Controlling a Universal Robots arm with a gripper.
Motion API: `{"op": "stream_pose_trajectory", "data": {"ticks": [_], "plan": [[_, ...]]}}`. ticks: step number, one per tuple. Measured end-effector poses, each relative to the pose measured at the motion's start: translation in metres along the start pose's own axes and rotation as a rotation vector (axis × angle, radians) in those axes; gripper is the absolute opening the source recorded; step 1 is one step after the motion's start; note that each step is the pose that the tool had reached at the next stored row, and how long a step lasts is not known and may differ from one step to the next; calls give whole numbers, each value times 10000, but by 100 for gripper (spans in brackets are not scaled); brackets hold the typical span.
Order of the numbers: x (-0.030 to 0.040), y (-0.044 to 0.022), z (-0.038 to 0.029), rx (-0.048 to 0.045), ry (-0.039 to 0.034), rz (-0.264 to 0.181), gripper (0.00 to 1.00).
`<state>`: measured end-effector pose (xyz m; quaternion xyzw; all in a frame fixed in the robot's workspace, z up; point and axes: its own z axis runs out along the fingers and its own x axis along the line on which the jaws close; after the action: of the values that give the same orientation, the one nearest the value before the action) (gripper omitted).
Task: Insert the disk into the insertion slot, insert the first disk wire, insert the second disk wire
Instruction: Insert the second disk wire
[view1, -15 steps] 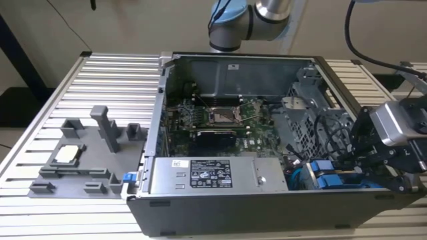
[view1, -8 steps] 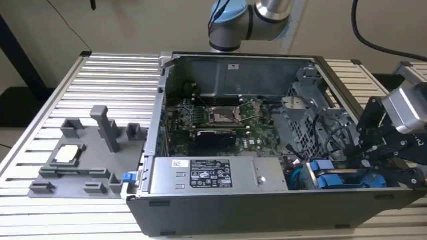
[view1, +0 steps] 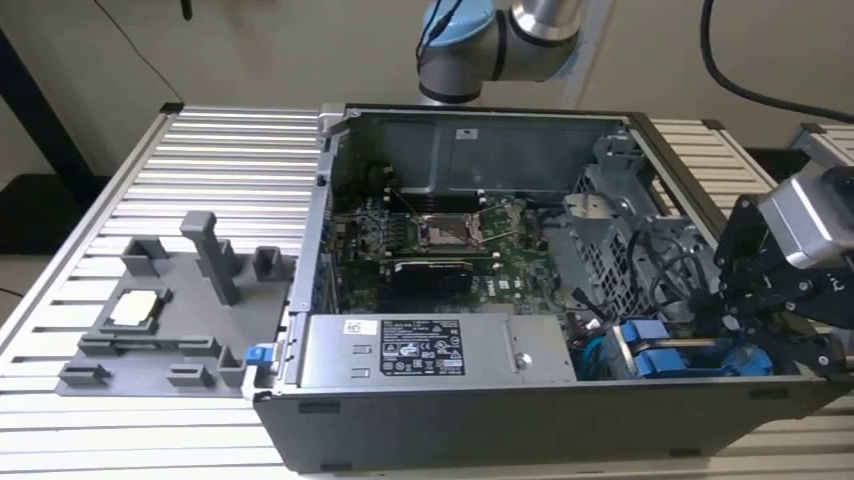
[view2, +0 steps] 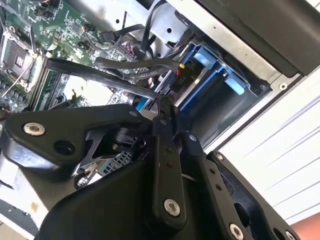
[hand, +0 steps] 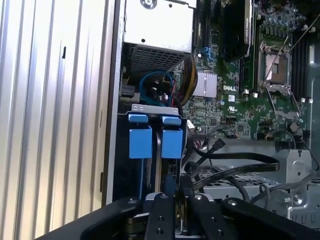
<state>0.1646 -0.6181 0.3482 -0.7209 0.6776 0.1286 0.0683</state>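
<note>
Gripper (view1: 747, 318) down at the drive cage, 4 o'clock corner of the open PC case (view1: 441, 420) in the exterior view.

Disk (hand: 155, 142) looks already seated in the insertion slot (view2: 210, 85): its blue carrier tabs sit side by side at the slot mouth in the first wrist view, hard against the case side wall. Black cables (hand: 235, 162) run across just beside the cage, so the wrist likely comes in from the case edge to keep clear of them. Fingers (view2: 167, 150) look drawn together, tips just by the disk's connector end; whether they pinch a wire plug, can't tell. Grey parts tray (view1: 160, 320) sits well apart at 9 o'clock. Power-supply box (view1: 427, 350) at 6 o'clock, beside the cage.
</note>
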Motion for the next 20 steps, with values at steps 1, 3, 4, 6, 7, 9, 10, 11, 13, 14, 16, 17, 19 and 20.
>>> {"op": "stream_pose_trajectory", "data": {"ticks": [1,3,4,6,7,9,10,11,13,14,16,17,19,20], "plan": [[-4,2,8,34,5,-9,15],[-14,7,28,75,6,-21,15],[-22,12,37,93,10,-26,15],[-40,29,59,120,11,-33,15],[-46,35,67,129,12,-36,15],[-45,41,82,146,30,-39,15],[-46,44,87,158,57,-41,15],[-46,49,95,167,79,-42,15],[-44,56,107,178,102,-43,15],[-44,58,108,187,111,-46,15],[-45,60,108,223,136,-55,15],[-46,61,107,252,155,-61,15],[-46,62,109,319,204,-76,15],[-45,62,113,345,221,-83,15]]}}
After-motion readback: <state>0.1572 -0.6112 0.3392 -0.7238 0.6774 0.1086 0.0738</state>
